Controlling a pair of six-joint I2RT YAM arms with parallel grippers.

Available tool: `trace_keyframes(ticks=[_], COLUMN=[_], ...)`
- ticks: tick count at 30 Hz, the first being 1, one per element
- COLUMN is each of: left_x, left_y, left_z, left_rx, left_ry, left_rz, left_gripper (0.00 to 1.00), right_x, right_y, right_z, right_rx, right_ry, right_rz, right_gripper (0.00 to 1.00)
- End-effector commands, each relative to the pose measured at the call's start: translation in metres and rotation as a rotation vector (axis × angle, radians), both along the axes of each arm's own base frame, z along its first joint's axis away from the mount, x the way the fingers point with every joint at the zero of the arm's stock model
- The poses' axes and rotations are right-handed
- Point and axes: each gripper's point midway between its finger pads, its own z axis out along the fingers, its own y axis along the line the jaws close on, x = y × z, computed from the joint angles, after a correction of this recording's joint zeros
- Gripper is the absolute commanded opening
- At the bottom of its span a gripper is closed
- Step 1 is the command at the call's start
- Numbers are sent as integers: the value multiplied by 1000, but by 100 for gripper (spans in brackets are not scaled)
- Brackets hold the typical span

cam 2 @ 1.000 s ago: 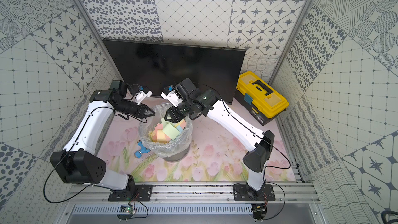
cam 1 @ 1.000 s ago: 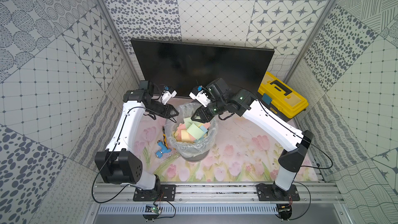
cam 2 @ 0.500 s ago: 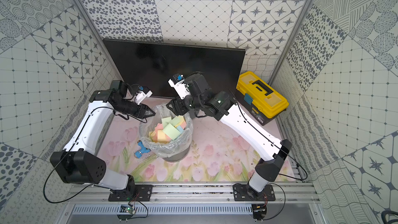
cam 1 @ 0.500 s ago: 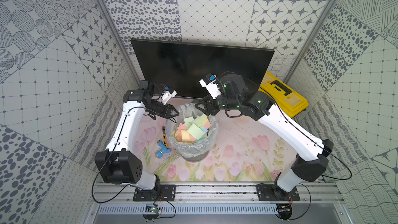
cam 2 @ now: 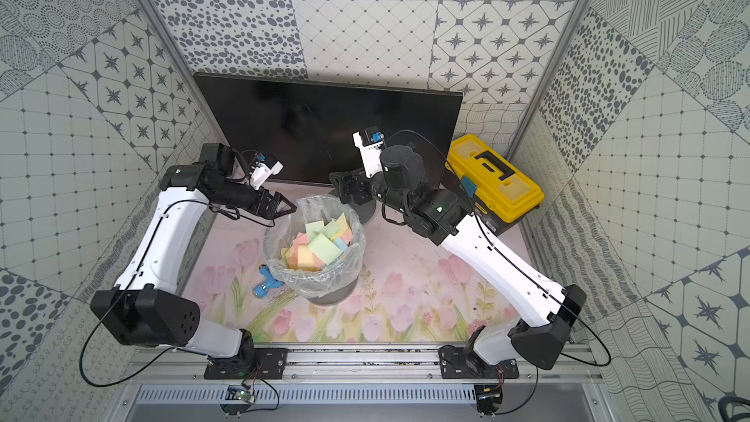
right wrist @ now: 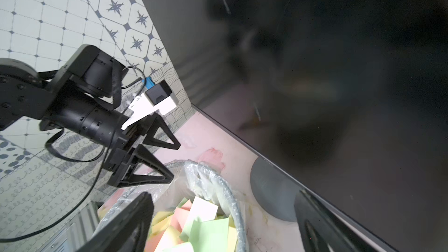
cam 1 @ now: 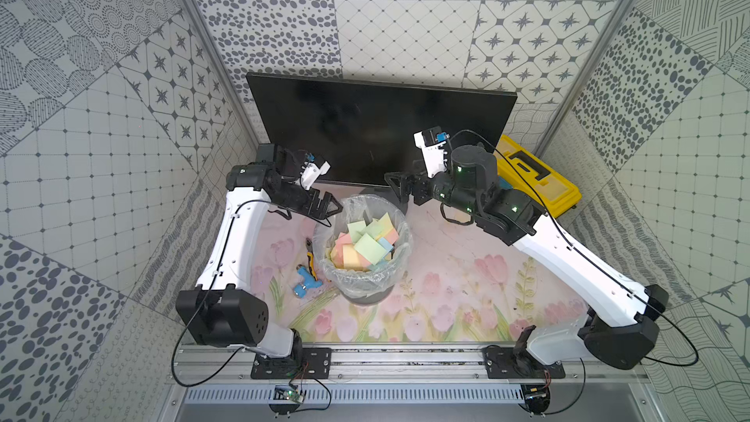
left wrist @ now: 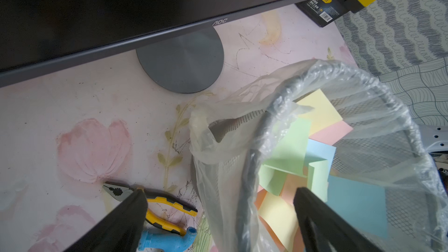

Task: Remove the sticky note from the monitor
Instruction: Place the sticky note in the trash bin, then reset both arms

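Note:
The black monitor stands against the back wall, and its screen bears no sticky note. Several coloured sticky notes lie in the bag-lined mesh bin in front of it. My left gripper is open and empty at the bin's left rim, straddling that rim. My right gripper is open and empty at the bin's far right edge, just in front of the monitor's lower bezel.
The monitor's round grey base sits right behind the bin. A yellow toolbox stands at the right of the monitor. Yellow-handled pliers and a blue pipe fitting lie on the floral mat left of the bin.
Both grippers have opened. The right gripper has drawn back from over the bin to the right, toward the monitor. The left arm has stayed at the bin's left rim.

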Motion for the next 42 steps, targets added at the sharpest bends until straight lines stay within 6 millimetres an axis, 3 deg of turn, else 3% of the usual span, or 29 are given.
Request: trace_keyframes(ticks=[1, 13, 18, 25, 29, 33, 42], left_x=[-4, -5, -10, -17, -23, -27, -35], left_y=[-6, 22, 33, 74, 97, 115, 130], left_z=[23, 62, 62, 61, 51, 26, -15], left_rx=[-68, -161, -153, -124, -70, -20, 62], left_ry=[-28, -142, -159, -194, -210, -167, -174], left_rz=[-8, 112, 164, 367, 482, 576, 650], left_gripper=[99, 99, 99, 99, 100, 99, 99], right_x=[3, 7, 10, 9, 8, 5, -15], right_y=[-11, -39, -60, -96, -121, -152, -188], right_z=[20, 24, 20, 0, -15, -39, -79], right_rx=[76, 111, 93, 59, 34, 1, 4], right_ry=[-52, -121, -150, -185, -182, -167, -122], right_rz=[-45, -137, -231, -345, -432, -545, -623], right_gripper=[97, 97, 97, 97, 97, 97, 97])
